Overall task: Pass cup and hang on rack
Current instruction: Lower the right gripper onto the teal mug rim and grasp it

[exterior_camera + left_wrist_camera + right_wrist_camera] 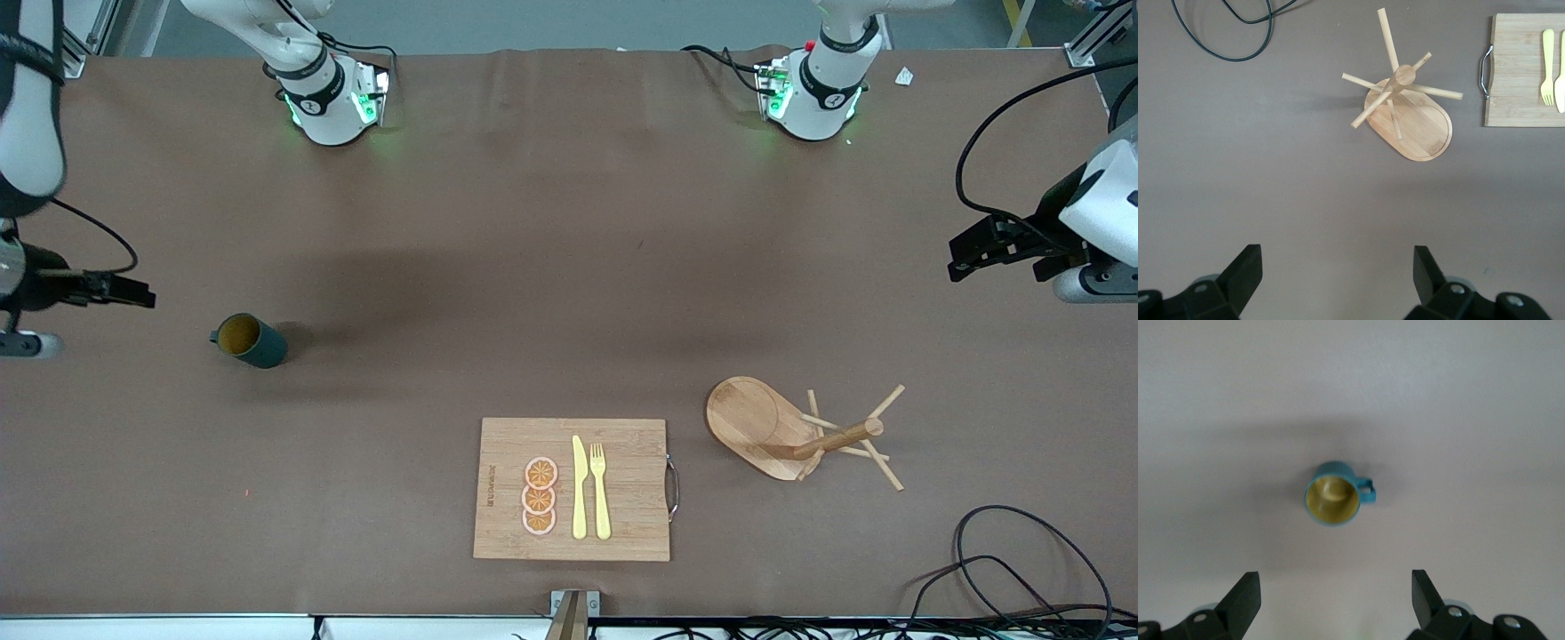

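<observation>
The cup (251, 341), dark teal with a tan-yellow inside, stands upright on the brown table toward the right arm's end. In the right wrist view the cup (1332, 501) lies ahead of the fingers with its handle to one side. My right gripper (133, 293) hangs open over bare table beside the cup and holds nothing. The rack (782, 431), a light wooden mug tree with an oval base, a post and thin pegs, stands toward the left arm's end. It shows as the rack (1408, 107) in the left wrist view. My left gripper (965, 253) hangs open and empty over bare table.
A bamboo cutting board (622, 524) with a yellow knife (579, 487), a yellow fork (600, 489) and orange slices (540, 496) lies near the front camera, between cup and rack. Black cables (1022, 569) coil at the near corner by the left arm's end.
</observation>
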